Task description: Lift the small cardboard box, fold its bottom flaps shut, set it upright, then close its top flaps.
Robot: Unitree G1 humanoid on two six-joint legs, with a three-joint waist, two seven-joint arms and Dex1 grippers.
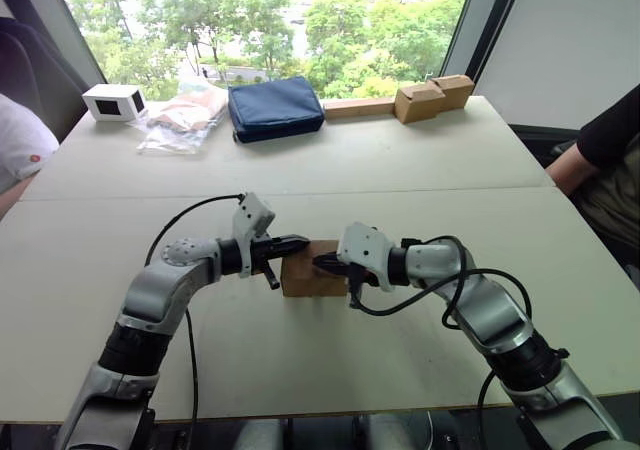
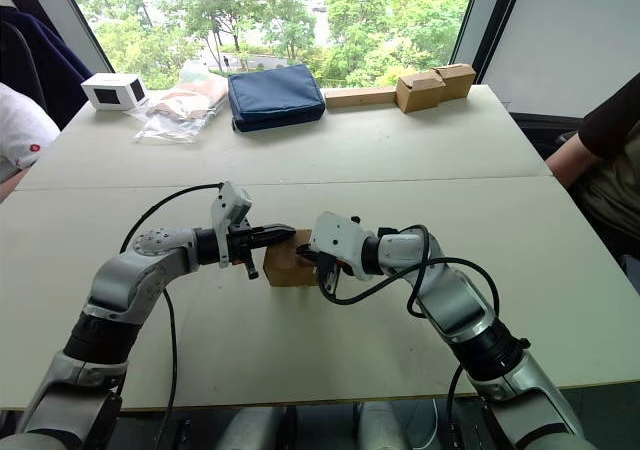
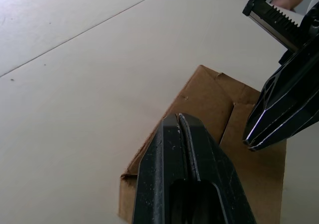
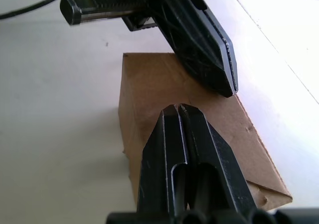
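Small cardboard box [image 1: 312, 276] sits on near table [image 1: 420, 170], between both pincers, top flaps lying flat. Left gripper [image 1: 300, 241] over box's left top edge, fingers pressed together, nothing held; tip just above or touching cardboard, cannot tell which. Right gripper [image 1: 322, 263] over box's right top edge, fingers likewise together, empty, tip facing left gripper's tip, close. Far behind pincers: navy pouch [image 1: 274, 108], white box [image 1: 113, 101], plastic bag [image 1: 182, 120], two joined brown boxes [image 1: 434, 96].
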